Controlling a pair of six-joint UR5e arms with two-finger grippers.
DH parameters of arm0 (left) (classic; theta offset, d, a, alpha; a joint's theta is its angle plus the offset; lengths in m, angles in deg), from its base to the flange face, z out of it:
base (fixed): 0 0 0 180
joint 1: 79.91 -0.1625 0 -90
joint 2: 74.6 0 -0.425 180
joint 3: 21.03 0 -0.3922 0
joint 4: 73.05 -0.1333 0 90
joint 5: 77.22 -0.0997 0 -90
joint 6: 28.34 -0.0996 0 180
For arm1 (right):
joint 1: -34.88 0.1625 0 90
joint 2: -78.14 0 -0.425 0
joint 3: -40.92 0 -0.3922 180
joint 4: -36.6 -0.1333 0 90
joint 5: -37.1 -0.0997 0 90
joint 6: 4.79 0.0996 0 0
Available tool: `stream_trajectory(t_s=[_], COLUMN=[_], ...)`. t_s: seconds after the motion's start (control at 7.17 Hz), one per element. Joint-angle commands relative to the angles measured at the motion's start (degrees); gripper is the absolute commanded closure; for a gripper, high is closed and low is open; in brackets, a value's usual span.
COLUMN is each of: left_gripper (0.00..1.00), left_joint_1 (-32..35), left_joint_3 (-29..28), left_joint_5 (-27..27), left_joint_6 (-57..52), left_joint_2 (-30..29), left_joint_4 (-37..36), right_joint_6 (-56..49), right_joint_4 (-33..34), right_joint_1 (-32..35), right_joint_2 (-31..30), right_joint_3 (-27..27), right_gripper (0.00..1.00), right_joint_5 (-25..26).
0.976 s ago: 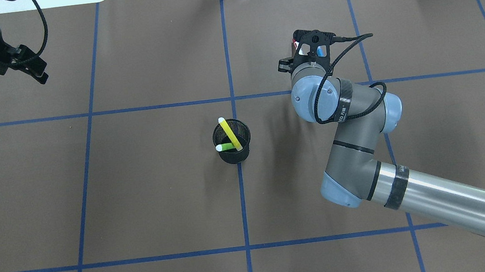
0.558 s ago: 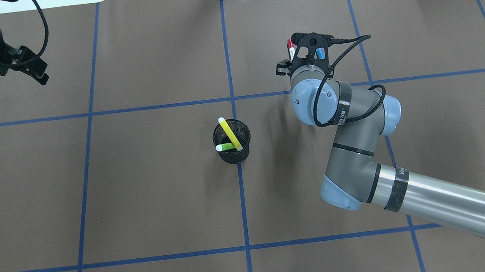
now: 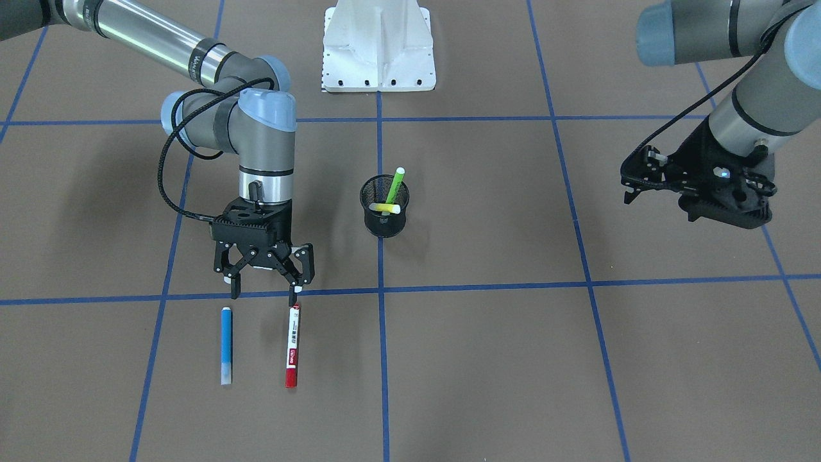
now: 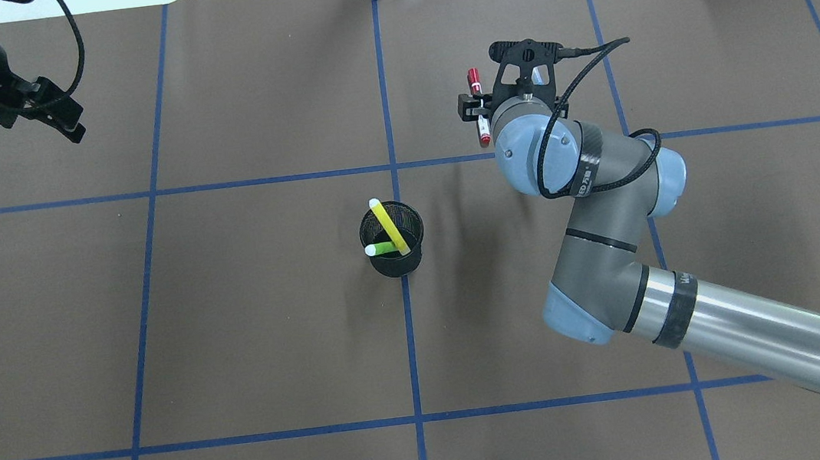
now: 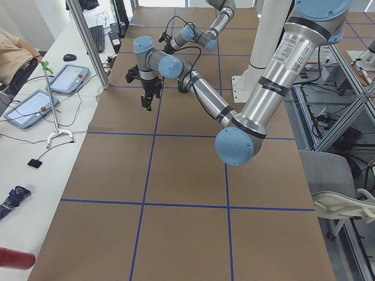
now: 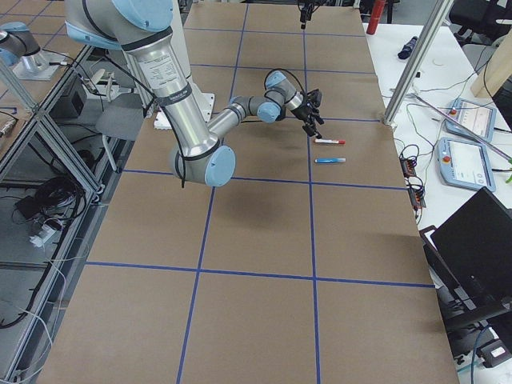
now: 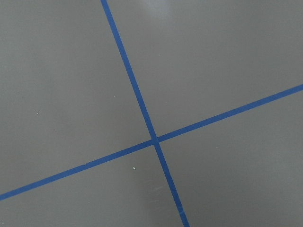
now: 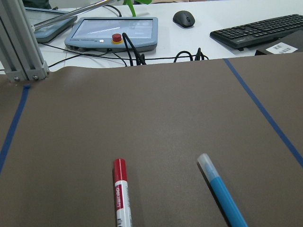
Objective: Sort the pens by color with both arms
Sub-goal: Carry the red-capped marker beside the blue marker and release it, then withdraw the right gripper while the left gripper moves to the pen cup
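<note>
The brown surface (image 3: 487, 359) is marked into squares by blue tape lines (image 3: 380, 289). A black mesh cup (image 3: 383, 218) stands at its middle, on the centre line. Two pens stand slanted in the cup. The lime green marker pen (image 3: 394, 186) leans with its white tip out over the rim on the side of the white pedestal base (image 3: 378, 45). The yellow marker pen (image 3: 388, 208) leans the other way, crossing it.

The other two pens lie flat on the robot's right half, toward the edge farthest from the base. They are side by side, roughly parallel and apart, both pointing at that edge. The blue marker pen (image 3: 226, 343), with a clear cap, is the one nearer the right edge. The white-bodied marker pen with red ends (image 3: 293, 346) is the one nearer the centre line.

The grey-and-silver right arm (image 4: 738, 331) reaches across the surface. The black right claw (image 3: 264, 290) points down above the pens' base-side ends, fingers spread wide and holding nothing. In the front view one fingertip meets the red-ended pen's tip; whether it touches cannot be told.

The left arm (image 3: 750, 109) holds the left claw (image 3: 632, 189) raised near the far corner on the robot's left, well apart from every pen. Its fingers are apart. Its wrist camera shows only crossing tape lines.
</note>
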Motion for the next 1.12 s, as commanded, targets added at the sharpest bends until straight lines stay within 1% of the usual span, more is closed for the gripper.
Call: stream_trajectory(t_s=[0.0, 0.14, 0.28, 0.42, 0.56, 0.7, 0.84, 0.98], left_gripper=[0.01, 0.01, 0.01, 0.01, 0.01, 0.01, 0.01, 0.02], left_joint_1=[-2.25, -4.27, -7.16, -9.36, -10.95, -13.66, -15.69, -17.45], left_joint_3=[-0.05, -0.14, -0.14, -0.22, -0.22, -1.7, -4.42, -5.23], left_joint_5=[-0.18, -0.45, -0.88, -1.15, -3.33, -3.52, -3.61, -3.61], left_joint_6=[6.15, 11.85, 19.04, 23.29, 24.63, 24.3, 24.38, 24.56], left_joint_2=[-0.9, -0.99, -2.65, -4.05, -5.64, -7.57, -10.63, -12.05], left_joint_4=[1.62, 4.77, 5.93, 5.95, 5.68, 5.51, 5.25, 4.2], right_joint_6=[-3.36, -4.52, -5.57, -6.02, -6.11, -8.81, -13.53, -17.58], right_joint_4=[0.52, 0.79, 0.88, 1.05, 2.53, 5.77, 8.06, 10.26], right_joint_1=[5.74, 8.99, 11.54, 14.27, 16.91, 18.76, 22.0, 25.25], right_joint_2=[0.08, -0.01, 0.08, -0.01, -0.01, 0.42, 0.43, 0.43], right_joint_3=[2.55, 2.55, 2.55, 2.55, 2.38, 2.47, 2.29, 2.2], right_gripper=[0.01, 0.01, 0.01, 0.01, 0.01, 0.01, 0.01, 0.01], right_joint_5=[-12.68, -19.62, -24.65, -29.75, -35.19, -38.99, -44.07, -49.35])
